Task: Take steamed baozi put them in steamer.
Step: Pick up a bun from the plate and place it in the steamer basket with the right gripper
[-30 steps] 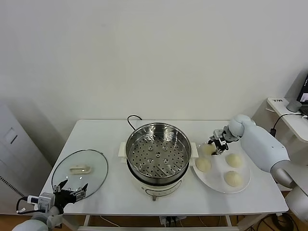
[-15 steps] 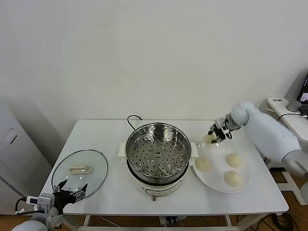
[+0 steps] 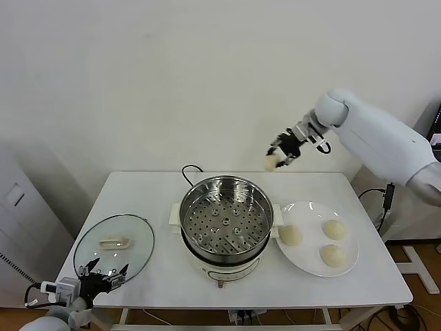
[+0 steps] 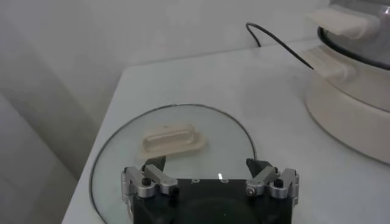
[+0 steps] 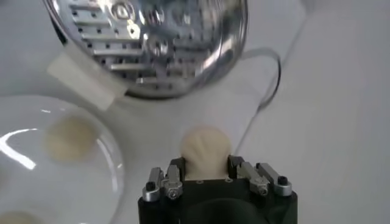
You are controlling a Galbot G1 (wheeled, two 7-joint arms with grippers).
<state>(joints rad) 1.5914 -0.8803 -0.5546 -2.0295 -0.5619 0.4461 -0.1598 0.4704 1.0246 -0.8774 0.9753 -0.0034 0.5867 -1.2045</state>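
Bright, even light; soft shadows

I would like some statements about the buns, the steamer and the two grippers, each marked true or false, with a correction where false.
1. The right gripper holds one baozi in the air. True.
2. Four buns lie on the white plate. False: three buns lie there, the fourth is in the gripper.
3. The steamer already has a bun on its perforated tray. False: the tray holds no bun.
4. The glass lid lies flat on the table, on the steamer's left. True.
5. The left gripper is shut on the lid's handle. False: it is open, low near the lid's edge, holding nothing.
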